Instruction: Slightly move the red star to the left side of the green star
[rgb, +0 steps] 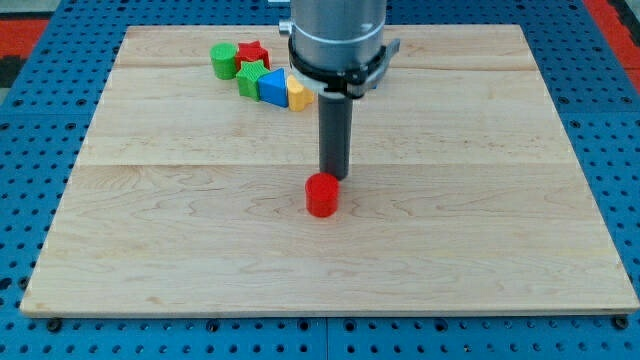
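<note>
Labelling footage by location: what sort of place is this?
Probably a robotics lab bench: a wooden board lies on a blue perforated table, with small coloured blocks, such as the red cylinder, beside my tip.

The red star (254, 52) lies flat near the desk's top-left, touching the green star (250, 75) just below it.

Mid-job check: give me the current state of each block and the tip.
my tip: just above red cylinder, far from cluster.
red cylinder: upright, alone mid-board.
red star: in cluster, above green star.
green star: flat, in cluster.
green cylinder: cluster's left end.
blue block: beside green star.
yellow block: cluster's right end.
</note>
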